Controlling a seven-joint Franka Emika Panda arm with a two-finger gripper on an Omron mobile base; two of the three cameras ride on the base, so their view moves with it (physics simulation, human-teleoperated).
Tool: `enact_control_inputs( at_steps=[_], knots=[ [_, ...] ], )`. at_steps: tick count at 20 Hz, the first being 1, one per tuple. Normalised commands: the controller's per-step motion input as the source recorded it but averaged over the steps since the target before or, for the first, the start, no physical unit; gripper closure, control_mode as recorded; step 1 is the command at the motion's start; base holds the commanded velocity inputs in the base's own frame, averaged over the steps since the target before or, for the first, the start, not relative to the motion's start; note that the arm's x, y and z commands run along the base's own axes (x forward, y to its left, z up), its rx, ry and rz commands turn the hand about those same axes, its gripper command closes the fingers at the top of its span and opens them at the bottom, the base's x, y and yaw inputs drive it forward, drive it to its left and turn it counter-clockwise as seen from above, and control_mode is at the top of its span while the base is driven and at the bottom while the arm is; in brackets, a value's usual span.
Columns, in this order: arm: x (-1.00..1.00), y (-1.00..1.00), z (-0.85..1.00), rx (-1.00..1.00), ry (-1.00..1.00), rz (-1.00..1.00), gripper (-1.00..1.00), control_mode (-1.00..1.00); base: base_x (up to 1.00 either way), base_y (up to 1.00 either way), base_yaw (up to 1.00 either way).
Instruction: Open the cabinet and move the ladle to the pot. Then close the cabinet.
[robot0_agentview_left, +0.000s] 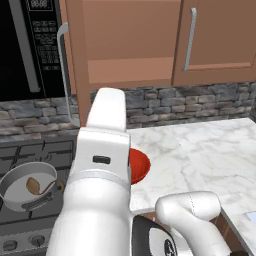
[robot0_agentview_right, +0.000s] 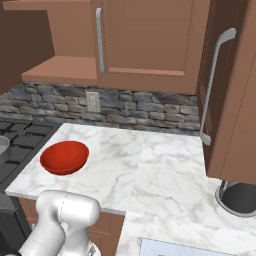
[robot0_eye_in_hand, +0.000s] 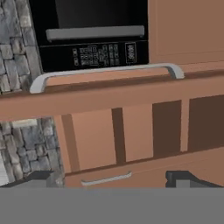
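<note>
My pincer (robot0_eye_in_hand: 111, 179) is standing spread wide, gripping nothing, pointing at the edge of the cabinet's (robot0_agentview_left: 150, 40) swung-out left door (robot0_eye_in_hand: 109, 94) and its silver bar handle (robot0_eye_in_hand: 105, 71). The ladle (robot0_agentview_left: 40, 187) is lying in the grey pot (robot0_agentview_left: 22, 192) on the stove (robot0_agentview_left: 30, 150), with the red bowl (robot0_agentview_right: 65, 157) sitting on the marble counter (robot0_agentview_right: 165, 170).

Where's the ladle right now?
In the left base view the ladle lies in the pot on the stove at lower left, left of the red bowl.
</note>
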Motion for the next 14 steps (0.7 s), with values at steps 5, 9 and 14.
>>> enact_control_inputs(
  at_steps=[5,9,14],
  knots=[
    [0.13,0.25,0.00,0.05,0.07,-0.04,-1.00,-1.00,0.00,0.00,0.00],
    [0.17,0.18,-0.10,0.07,0.09,-0.03,-1.00,-1.00,0.00,0.00,0.00],
    [0.32,0.03,-0.23,0.03,0.05,-0.03,-1.00,-1.00,0.00,0.00,0.00]
  ],
)
